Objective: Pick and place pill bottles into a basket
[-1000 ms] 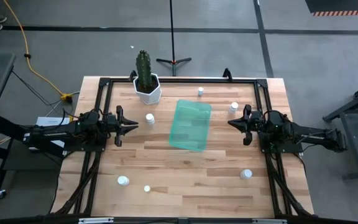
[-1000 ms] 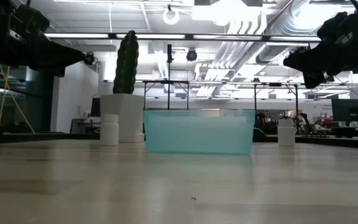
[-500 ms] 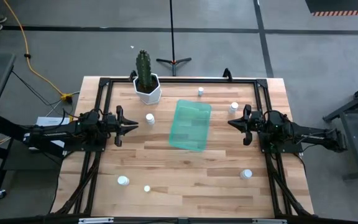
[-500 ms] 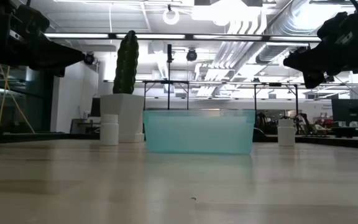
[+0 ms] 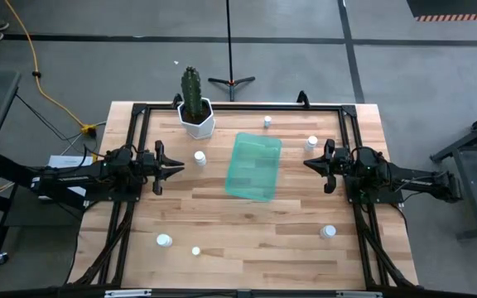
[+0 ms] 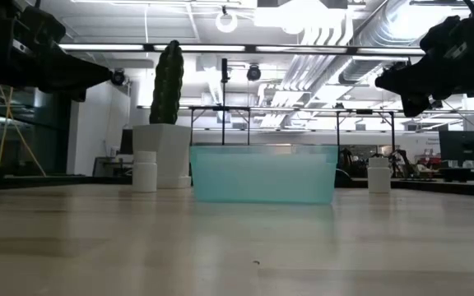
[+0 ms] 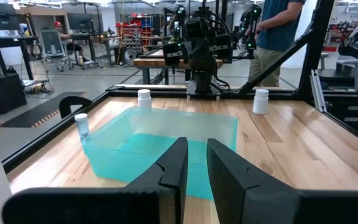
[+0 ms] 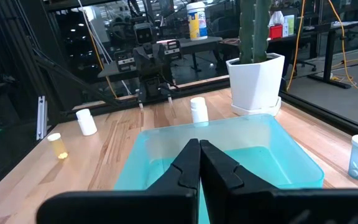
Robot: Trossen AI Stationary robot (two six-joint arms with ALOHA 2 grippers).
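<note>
Basket (image 5: 254, 165) lies long axis front-to-back between nearly closed left hand (image 5: 175, 167) and closed right hand (image 5: 309, 163).

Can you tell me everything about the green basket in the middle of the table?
The basket is a shallow, see-through teal plastic tray shaped like a rectangle, with low walls and rounded corners. It lies flat and open side up on the wooden table, near the middle, turned a little askew. It looks empty. No bottle touches it; the nearest bottle stands apart beside it. Both arms wait on either side.
</note>
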